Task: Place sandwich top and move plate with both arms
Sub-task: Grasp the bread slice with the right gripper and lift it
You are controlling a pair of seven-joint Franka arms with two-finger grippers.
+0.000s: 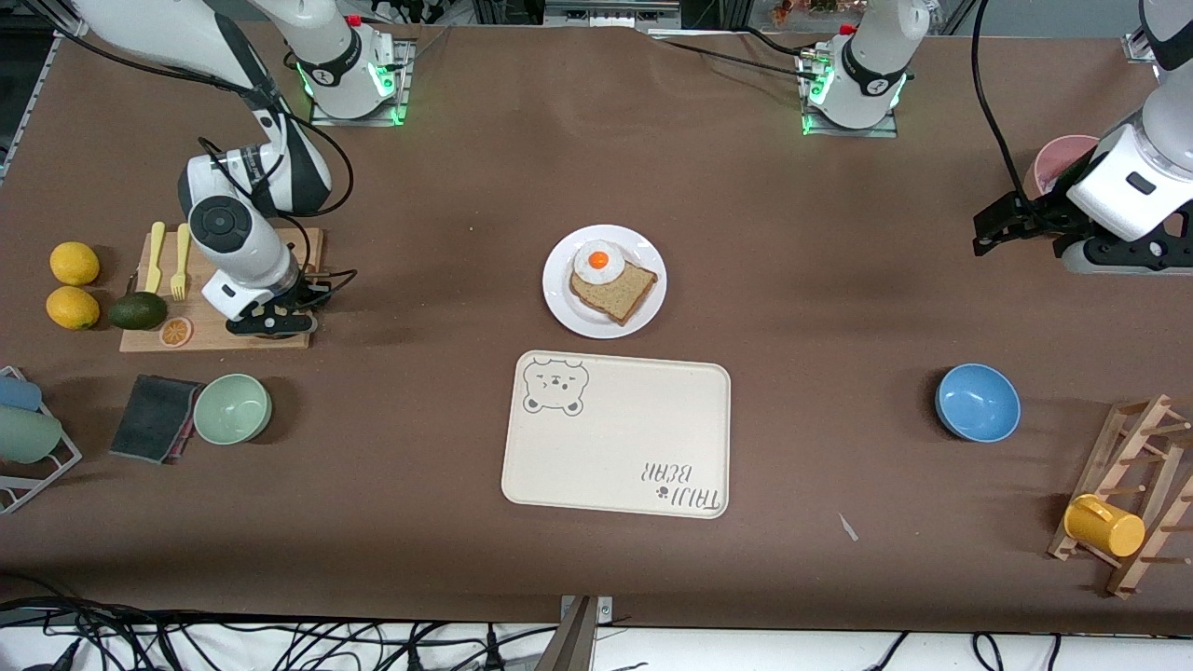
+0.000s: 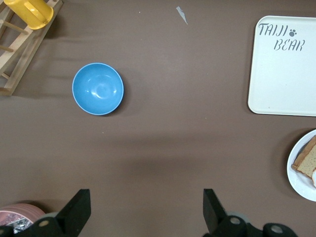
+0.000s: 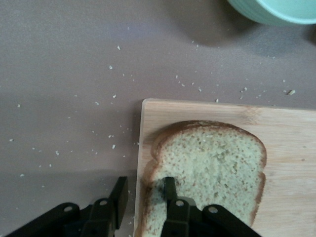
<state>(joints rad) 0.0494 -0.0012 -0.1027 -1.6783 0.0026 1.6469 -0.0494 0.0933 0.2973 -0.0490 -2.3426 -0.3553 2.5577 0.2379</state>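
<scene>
The sandwich top (image 3: 212, 163), a light tan slice with a dark crust, lies flat on a wooden cutting board (image 3: 276, 128) at the right arm's end of the table. My right gripper (image 3: 145, 183) is down at the slice's crust edge, still open. One finger (image 3: 169, 190) presses on the bread's face. The other (image 3: 118, 192) stands just off the board's edge, with a small gap. In the front view the right gripper (image 1: 270, 321) hides the slice. The white plate (image 1: 578, 321) sits mid-table with a darker slice (image 1: 620, 291) and fried egg (image 1: 598, 261). My left gripper (image 1: 988, 233) waits open over bare table.
The bear-print tray (image 1: 634, 438) lies nearer the camera than the plate. A green bowl (image 1: 233, 407) and dark cloth (image 1: 154, 417) sit near the board (image 1: 224, 335), beside lemons and an avocado. A blue bowl (image 1: 977, 402), mug rack (image 1: 1104, 524) and pink cup (image 1: 1062, 158) are at the left arm's end.
</scene>
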